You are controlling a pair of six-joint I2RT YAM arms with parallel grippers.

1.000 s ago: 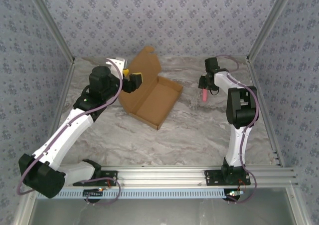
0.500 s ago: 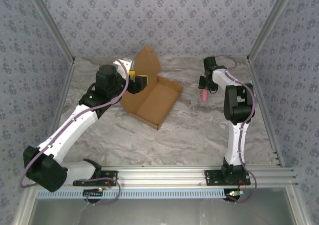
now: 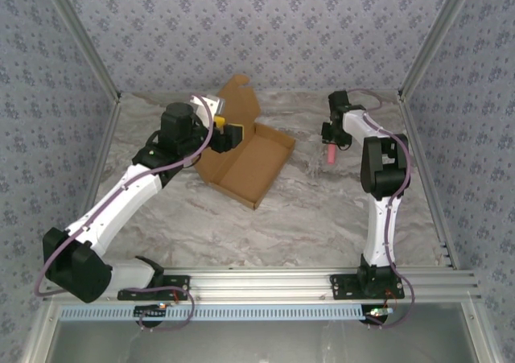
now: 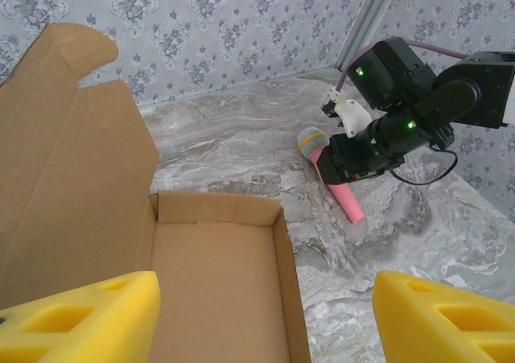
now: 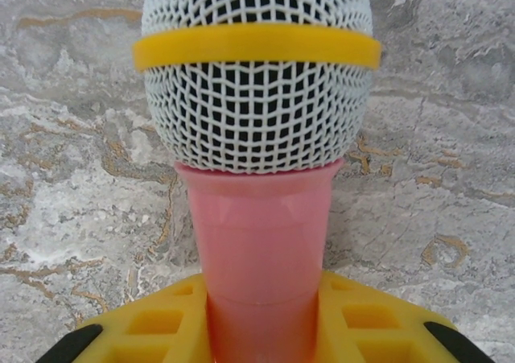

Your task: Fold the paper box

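I start with the marble-patterned table (image 3: 322,210), which fills the floor of the papered enclosure; the left arm (image 3: 129,194) reaches diagonally across it from its base at the near left; the right arm (image 3: 385,186) stands more upright on the right side.

The paper box (image 3: 245,162) lies on the table left of centre, toward the back; it is plain brown cardboard, its shallow tray open with the side walls standing; its lid flap rises from the tray's far left edge, tilted up against the back wall.

The left gripper (image 3: 229,135) hangs over the tray's left corner, just beside the raised lid; in my left wrist view its yellow fingers (image 4: 88,319) stand wide apart with nothing between them, so it is released.

The right gripper (image 3: 330,140) is well apart from the box, at the back right; it is clenched on the pink microphone (image 5: 257,242), yellow pads against both sides of the handle; the mesh head carries a yellow band.
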